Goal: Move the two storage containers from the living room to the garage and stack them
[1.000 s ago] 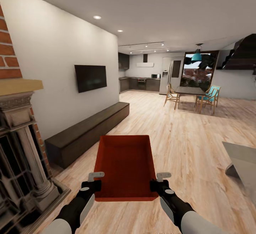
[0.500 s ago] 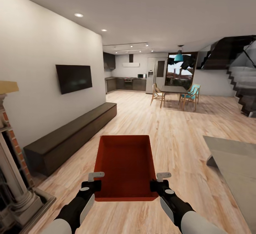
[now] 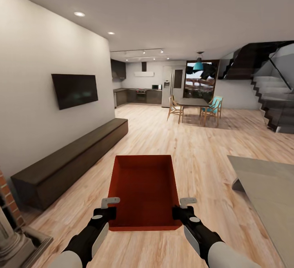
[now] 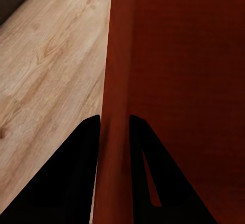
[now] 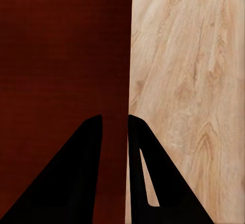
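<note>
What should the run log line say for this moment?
room: living room | left gripper: shut on storage container wall | right gripper: shut on opposite wall | container: carried above wood floor

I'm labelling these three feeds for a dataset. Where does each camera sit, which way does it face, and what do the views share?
Head view: from the robot's head, looking forward and down at the red bin, held between the left gripper and right gripper, with the bench and TV beyond; both forearms show.
Left wrist view: near the left gripper, looking along two dark fingers clamped on the bin's wall.
Right wrist view: near the right gripper, fingers straddling the opposite wall.
Shared: the bin and the wood floor.
</note>
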Tool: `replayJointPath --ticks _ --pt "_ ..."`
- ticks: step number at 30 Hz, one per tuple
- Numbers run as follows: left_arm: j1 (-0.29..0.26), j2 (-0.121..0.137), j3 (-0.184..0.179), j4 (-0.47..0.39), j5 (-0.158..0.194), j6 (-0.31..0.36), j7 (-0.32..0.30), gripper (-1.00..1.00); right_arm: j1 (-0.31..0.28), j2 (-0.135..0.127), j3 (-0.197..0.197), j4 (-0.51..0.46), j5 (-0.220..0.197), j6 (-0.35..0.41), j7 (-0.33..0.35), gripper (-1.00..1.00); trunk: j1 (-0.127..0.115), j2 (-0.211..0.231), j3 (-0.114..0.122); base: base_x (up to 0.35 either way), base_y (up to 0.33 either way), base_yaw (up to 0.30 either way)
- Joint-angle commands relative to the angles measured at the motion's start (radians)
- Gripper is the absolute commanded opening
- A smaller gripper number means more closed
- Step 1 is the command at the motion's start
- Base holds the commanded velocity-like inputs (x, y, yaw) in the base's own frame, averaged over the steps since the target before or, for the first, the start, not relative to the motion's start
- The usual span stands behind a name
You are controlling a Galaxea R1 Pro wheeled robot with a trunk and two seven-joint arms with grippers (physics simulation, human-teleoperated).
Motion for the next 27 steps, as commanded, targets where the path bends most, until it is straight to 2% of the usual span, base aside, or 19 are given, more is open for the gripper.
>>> replayJointPath --ticks 1,27 --pt "-0.001 0.002 0.011 -0.005 -0.008 -0.006 0.015 -1.0 -0.001 -0.01 -0.006 0.003 -0.015 -0.003 -0.007 -1.0 0.001 -0.001 -0.001 0.315 0.0 -0.002" --pt "-0.001 0.003 0.011 -0.005 -0.008 -0.006 0.015 -1.0 -0.001 -0.01 -0.006 0.003 -0.015 -0.001 -0.007 -1.0 0.001 -0.001 -0.001 0.322 0.0 0.0"
